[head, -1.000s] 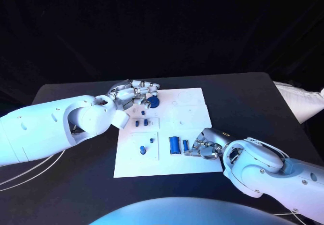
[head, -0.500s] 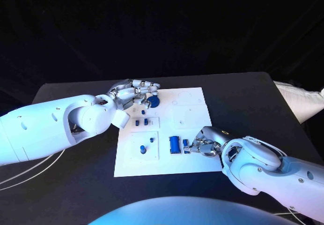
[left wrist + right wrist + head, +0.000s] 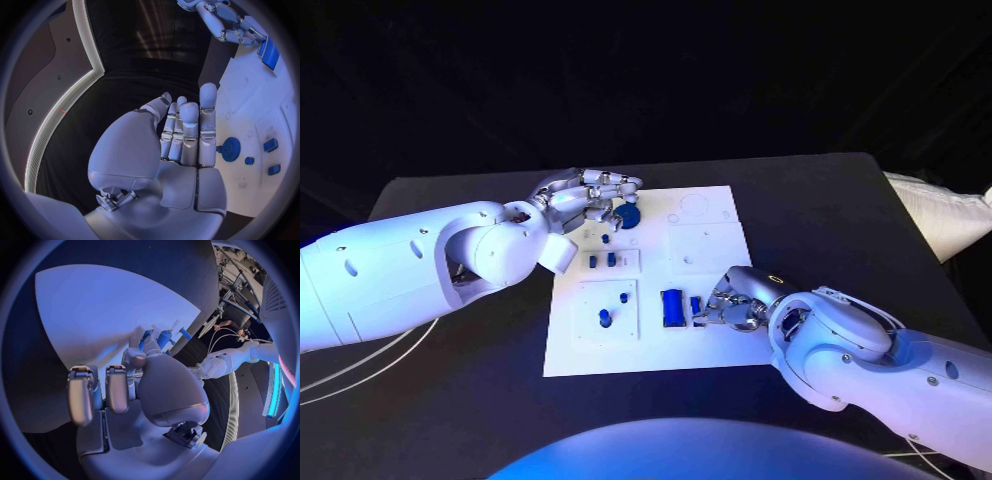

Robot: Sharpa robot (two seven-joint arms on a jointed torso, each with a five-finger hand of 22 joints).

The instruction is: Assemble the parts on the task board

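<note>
The white task board [image 3: 711, 350] lies mid-table. My left hand [image 3: 584, 194] hovers over its far left corner with straight fingers [image 3: 187, 132] and holds nothing. A blue gear [image 3: 627, 215] [image 3: 231, 148] lies on the board right beside those fingers. My right hand [image 3: 737, 299] hovers over the board's near right part with curled fingers [image 3: 115, 390]. Its fingertips meet a narrow blue piece [image 3: 697, 304] [image 3: 164, 338], next to a wider blue block [image 3: 672, 307]. Whether that piece is pinched is hidden.
Two small blue pegs [image 3: 600, 261] stand in a raised plate near the gear, and more small blue parts [image 3: 604, 318] sit in a second plate nearer me. The board's far right part shows round recesses [image 3: 692, 208]. Black table [image 3: 877, 230] surrounds the board.
My right hand has barely moved, up against the narrow blue piece. My left hand has stayed by the gear.
</note>
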